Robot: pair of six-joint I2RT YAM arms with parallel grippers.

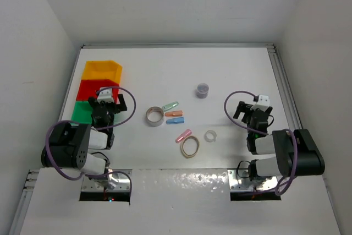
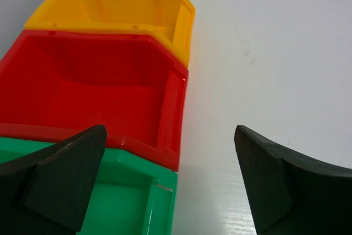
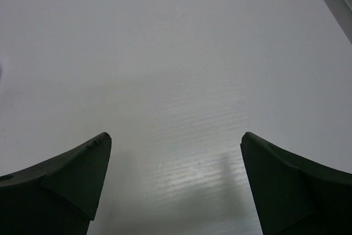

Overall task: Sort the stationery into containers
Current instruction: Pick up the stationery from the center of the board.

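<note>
Left jaws gape over green bin [image 2: 144, 167] corner, red bin [image 2: 171, 108] just beyond.

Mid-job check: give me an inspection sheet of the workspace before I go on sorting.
Surface: white table, some glare near the arm bases.
Job's things: yellow bin, red bin and green bin in a row at far left; yellow and red look empty, green partly hidden. Loose mid-table: grey tape ring, green capsule, orange capsule, blue capsule, pink capsule, tan band ring, whitish ring, grey-purple cylinder.
Clutter: nothing seen.
Grippers: left gripper open, empty, by the bins; right gripper open, empty, over bare table.
Cables: left cable loop and right cable loop, purple, off the items.
Surroundings: white walls; metal rail along the right edge.
</note>
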